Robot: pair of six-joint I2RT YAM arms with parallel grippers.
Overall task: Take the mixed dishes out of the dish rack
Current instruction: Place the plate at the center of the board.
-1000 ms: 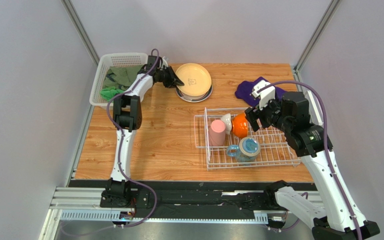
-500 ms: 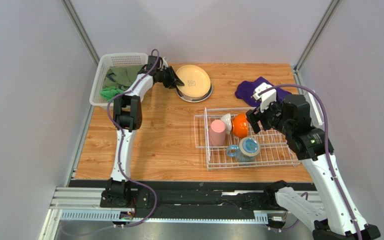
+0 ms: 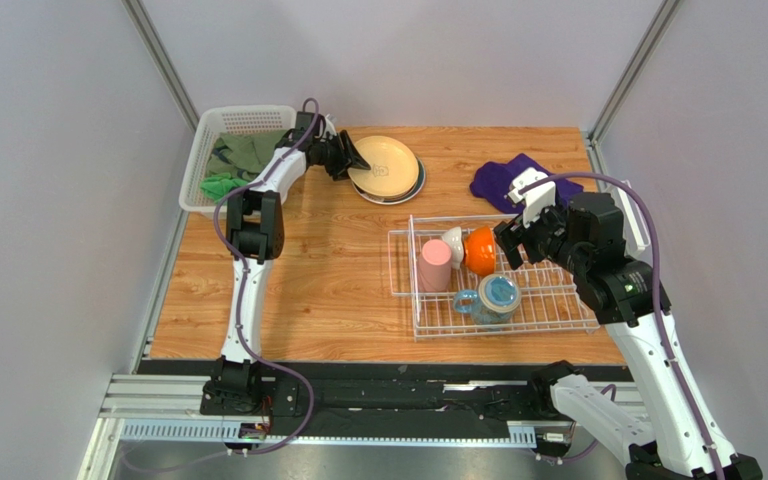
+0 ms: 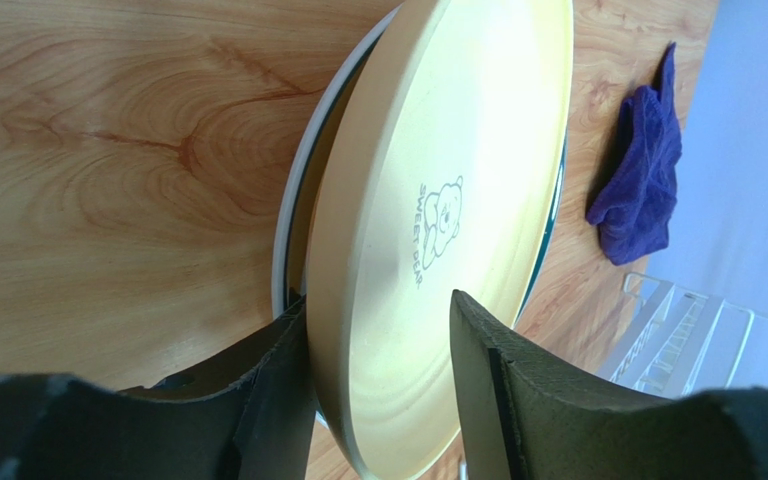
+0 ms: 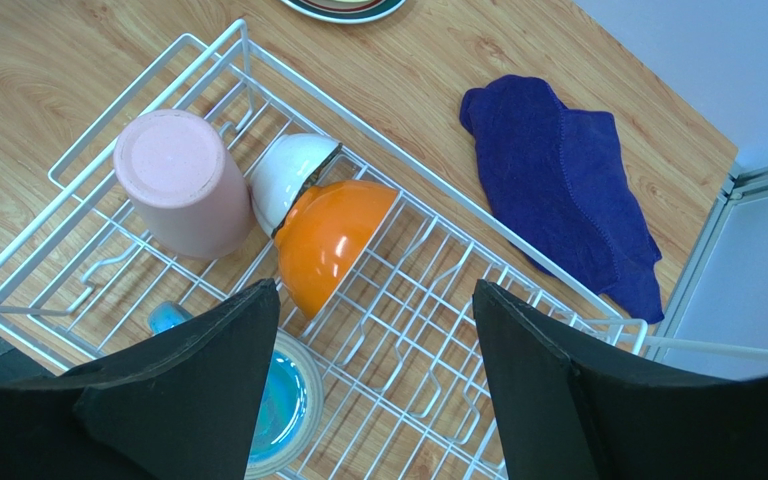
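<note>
Lettering that reads "SWEET" over a second word I take to be "BEAR", set beside a small bear drawing, marks the face of the cream plate. My left gripper has opened and let go of that plate, one finger still on either side of its rim. The plate is tilted near the middle of the table's far edge, and its lower side lies against a second plate with a dark teal rim that lies flat on the wood.

My right gripper hangs spread wide, holding nothing, above the dish rack on the right half of the table. In the rack, a pink tumbler stands mouth down at the left end. A white bowl and an orange bowl lean on edge, touching, just beside it. A mug with a blue handle sits toward the near side. I can read no writing on any of these.

A purple cloth lies crumpled by the far right corner. A white mesh basket holding green cloths sits at the far left corner. The tabletop is orange-brown wood grain. Plain grey walls and slanted metal posts enclose it.
</note>
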